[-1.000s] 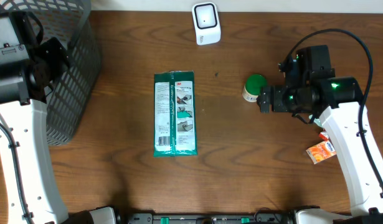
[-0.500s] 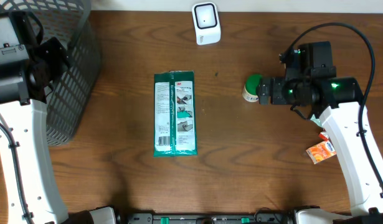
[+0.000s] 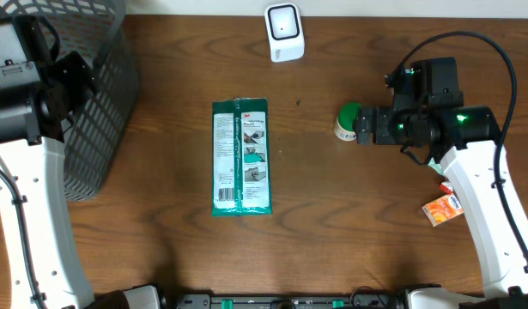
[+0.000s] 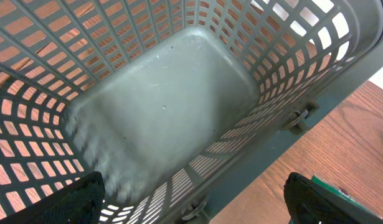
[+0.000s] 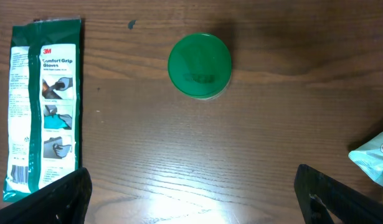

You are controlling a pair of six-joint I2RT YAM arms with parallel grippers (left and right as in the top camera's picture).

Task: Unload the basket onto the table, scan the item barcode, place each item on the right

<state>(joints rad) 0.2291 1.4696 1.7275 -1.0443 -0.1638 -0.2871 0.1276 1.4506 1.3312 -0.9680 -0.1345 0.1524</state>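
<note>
Beside right claw (image 3: pixel 363 127), green-lidded jar (image 3: pixel 351 114)

Table: brown wood-grain tabletop (image 3: pixel 160 249), smooth, with a soft sheen under the light.
Basket: grey plastic lattice basket (image 4: pixel 160 106), matt, its floor faintly scuffed.
Packet: green-and-white printed plastic glove packet (image 5: pixel 45 106), glossy film.
Lid: round green plastic lid (image 5: pixel 200 66), smooth, dull satin.
Scanner: small white plastic scanner block (image 3: pixel 284 33), smooth.

We've got a grey mesh basket (image 3: pixel 109 112) in the upper left, a green glove pack (image 3: pixel 240 157) mid-frame, and a little orange packet (image 3: pixel 441 209) lower right on the wood table (image 3: pixel 332 232).
</note>
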